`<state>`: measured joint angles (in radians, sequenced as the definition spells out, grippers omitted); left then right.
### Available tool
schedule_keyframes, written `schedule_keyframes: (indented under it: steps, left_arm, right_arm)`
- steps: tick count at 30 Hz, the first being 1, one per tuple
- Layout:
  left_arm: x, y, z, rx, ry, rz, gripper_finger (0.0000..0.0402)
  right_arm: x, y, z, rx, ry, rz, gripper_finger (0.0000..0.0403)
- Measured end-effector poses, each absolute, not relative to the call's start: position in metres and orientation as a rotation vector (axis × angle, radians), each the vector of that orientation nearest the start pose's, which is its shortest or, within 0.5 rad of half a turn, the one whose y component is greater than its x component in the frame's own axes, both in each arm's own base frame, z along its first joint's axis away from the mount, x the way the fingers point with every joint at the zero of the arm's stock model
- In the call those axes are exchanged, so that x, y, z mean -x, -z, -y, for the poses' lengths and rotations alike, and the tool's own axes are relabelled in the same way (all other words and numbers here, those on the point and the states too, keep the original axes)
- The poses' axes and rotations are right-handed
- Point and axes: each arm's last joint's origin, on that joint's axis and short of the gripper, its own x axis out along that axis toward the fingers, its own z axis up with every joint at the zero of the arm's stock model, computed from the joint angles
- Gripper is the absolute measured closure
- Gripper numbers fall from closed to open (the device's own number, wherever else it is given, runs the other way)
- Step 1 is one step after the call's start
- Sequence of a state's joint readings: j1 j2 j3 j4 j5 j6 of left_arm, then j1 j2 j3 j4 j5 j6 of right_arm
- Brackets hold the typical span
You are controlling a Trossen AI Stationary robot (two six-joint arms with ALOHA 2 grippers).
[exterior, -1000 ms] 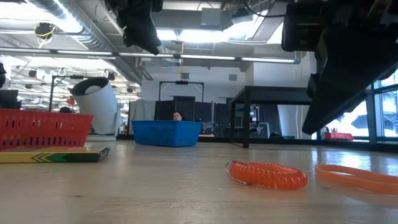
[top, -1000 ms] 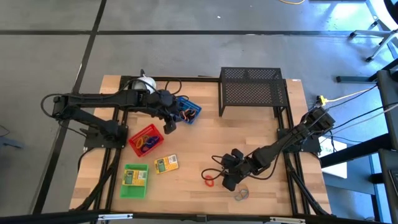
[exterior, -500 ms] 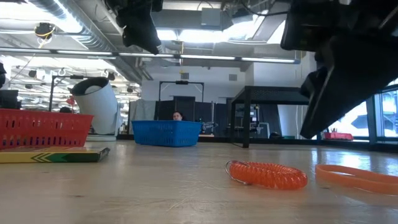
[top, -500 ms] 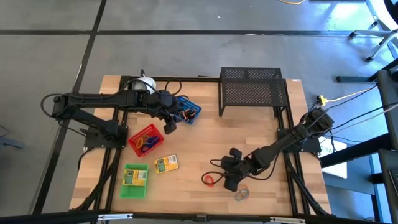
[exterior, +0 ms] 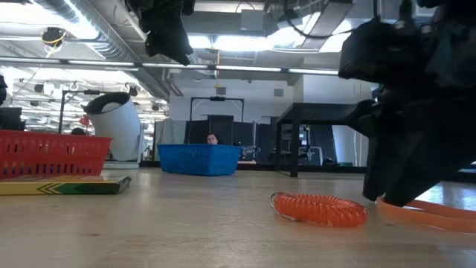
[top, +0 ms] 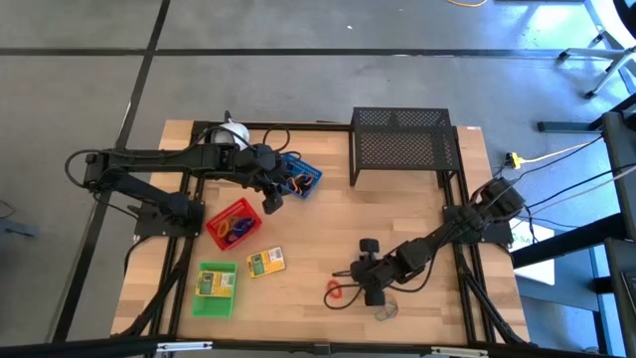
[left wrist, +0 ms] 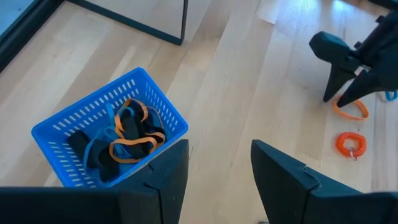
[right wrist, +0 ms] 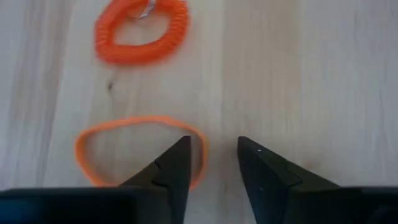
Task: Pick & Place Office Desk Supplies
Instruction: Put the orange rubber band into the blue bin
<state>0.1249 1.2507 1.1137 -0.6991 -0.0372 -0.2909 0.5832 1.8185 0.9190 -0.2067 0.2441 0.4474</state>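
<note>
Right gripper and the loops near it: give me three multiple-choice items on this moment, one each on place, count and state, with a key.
1. Where is the right gripper?
A. Over the blue tray
B. Low over the flat orange band, one finger inside its outline
C. On the black mesh rack

2. How many small coloured trays are on the table?
A. One
B. Five
C. Three

3. How do the right gripper's jaws stand?
A. Apart, with the orange band's edge between them
B. Shut on the orange coiled loop
C. Shut on a yellow-green box

Key: B, the right wrist view shows the band's edge beside one fingertip. C, the high view shows a blue tray, a red tray and a green tray. A, the orange coiled loop lies untouched farther off.
</note>
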Motion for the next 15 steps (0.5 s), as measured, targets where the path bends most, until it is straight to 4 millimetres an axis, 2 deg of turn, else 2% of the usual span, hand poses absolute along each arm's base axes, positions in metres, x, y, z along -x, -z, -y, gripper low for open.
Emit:
schedule_keyframes:
  steps: [8,15]
  left_arm:
    - [-0.2505,-0.3083,-0.0325,0.377,-0.303,-0.800,0.0233]
    - [-0.2506,-0.3084,-0.0326,0.378,-0.303,-0.799,0.0233]
  right_arm:
    - [-0.2775,-0.1136,-0.1764,0.181,-0.191,-1.070,0.0387]
    - [-0.2756,-0.1233,-0.1696,0.186,-0.159,-1.059,0.0397]
